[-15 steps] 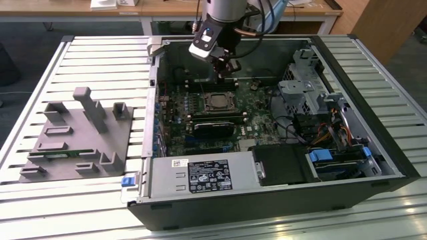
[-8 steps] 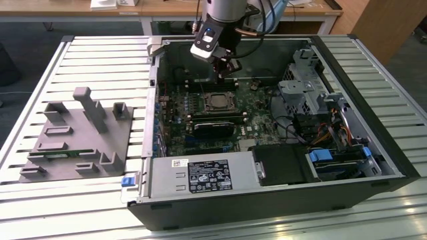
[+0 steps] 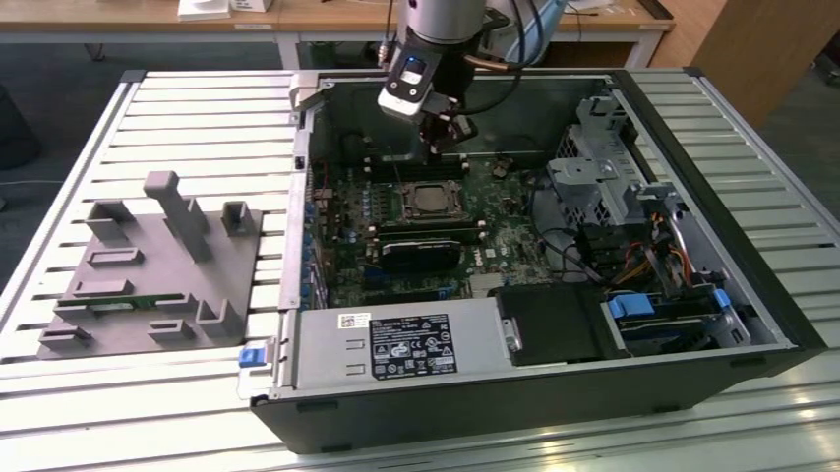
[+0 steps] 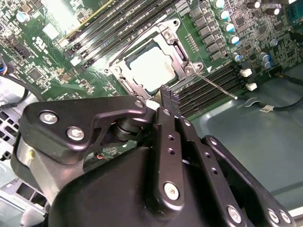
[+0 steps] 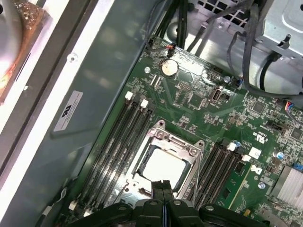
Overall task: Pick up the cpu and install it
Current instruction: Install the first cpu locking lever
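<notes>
Grey fixture (image 3: 145, 270): 1 pc, lies on the slatted table (image 3: 79, 128) at the exterior view's left, close beside the PC case. It has several upright posts and blocks, I do not count them exactly.

PC case (image 3: 525, 413): 1 pc, black, lies open on its side on the table, approx. in the middle of the exterior view.

Power supply (image 3: 393, 346): 1 silver box w/ a label, at the near edge of the case, w/ 1 blue tab (image 3: 251, 357) just beside it on the exterior view's left.

Motherboard (image 3: 348, 246): 1 green board inside the case.

Cpu (image 3: 427, 200): 1 pc, silver-grey square, sits flat in the socket frame (image 3: 428, 185) on the board. Seen also in both wrist views (image 4: 152, 66) (image 5: 163, 169); the metal frame (image 4: 177, 52) (image 5: 165, 142) is around it.

Memory slots: 2 banks, one on each side of the socket; in the first wrist view the bank (image 5: 120, 142) toward the case wall looks like 4 slots, the other bank (image 5: 220, 168) is partly hidden, no exact count.

Coin battery (image 5: 168, 67): 1 pc, round, on the board, apart from the socket.

Gripper (image 3: 447, 138): 1 pc, on the arm, hangs above the board, just above the socket area. In both wrist views (image 4: 167, 93) (image 5: 163, 184) the 2 black fingers (image 5: 159, 187) are pressed together, clenched, w/ nothing between them. Tips are near the cpu edge, not touching as far as I can see.

Drive cage (image 3: 597, 167): 1 grey metal block at the exterior view's right, w/ cables (image 3: 643, 261) below it.

Blue clips (image 3: 636, 305): 2 pcs at the far right of the case.
</notes>
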You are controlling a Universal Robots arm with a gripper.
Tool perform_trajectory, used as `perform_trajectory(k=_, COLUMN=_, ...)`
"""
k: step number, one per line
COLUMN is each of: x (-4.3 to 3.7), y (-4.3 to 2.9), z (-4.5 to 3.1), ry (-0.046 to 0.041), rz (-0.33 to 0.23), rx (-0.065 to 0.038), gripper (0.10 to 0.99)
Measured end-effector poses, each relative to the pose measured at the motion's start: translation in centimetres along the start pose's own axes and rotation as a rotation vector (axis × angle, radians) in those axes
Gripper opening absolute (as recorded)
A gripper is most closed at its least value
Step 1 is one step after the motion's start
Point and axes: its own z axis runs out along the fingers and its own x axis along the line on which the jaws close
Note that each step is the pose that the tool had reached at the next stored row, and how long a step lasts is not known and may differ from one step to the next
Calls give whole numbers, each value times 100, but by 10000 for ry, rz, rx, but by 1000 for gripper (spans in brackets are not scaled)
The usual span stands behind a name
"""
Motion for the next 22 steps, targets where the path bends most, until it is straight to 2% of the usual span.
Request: perform_trajectory(k=22, x=0, y=0, z=0, ry=17, rz=-1077, rx=17, gripper=106)
